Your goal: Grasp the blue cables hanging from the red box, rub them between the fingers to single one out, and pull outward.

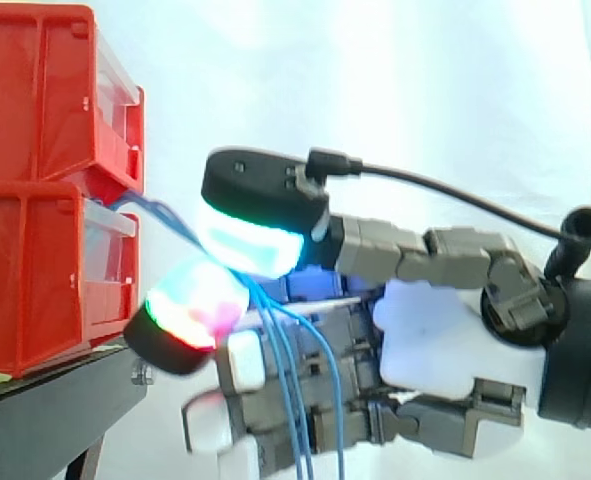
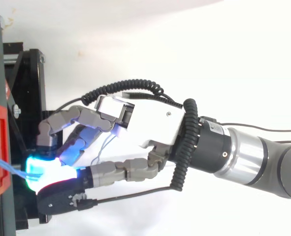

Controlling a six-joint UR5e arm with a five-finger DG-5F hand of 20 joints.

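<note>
The blue cables (image 1: 285, 385), led rightward from the red box (image 1: 35, 270), are pinched between the hand's (image 1: 445, 340) curled fingertips (image 1: 250, 240), so several could be dragged out together if pulled before being separated.

Red bins (image 1: 45, 200): glossy moulded plastic, clear plastic drawer fronts. Blue cables (image 1: 271, 318): thin, smooth sheath. Hand (image 1: 445, 350): glossy white plastic palm shell, matt grey links, translucent pads (image 1: 250, 240) under matt black caps. Arm (image 2: 248, 152): satin metal band. Stand (image 1: 45, 400): matt black. Curtain (image 1: 425, 80): white cloth
</note>
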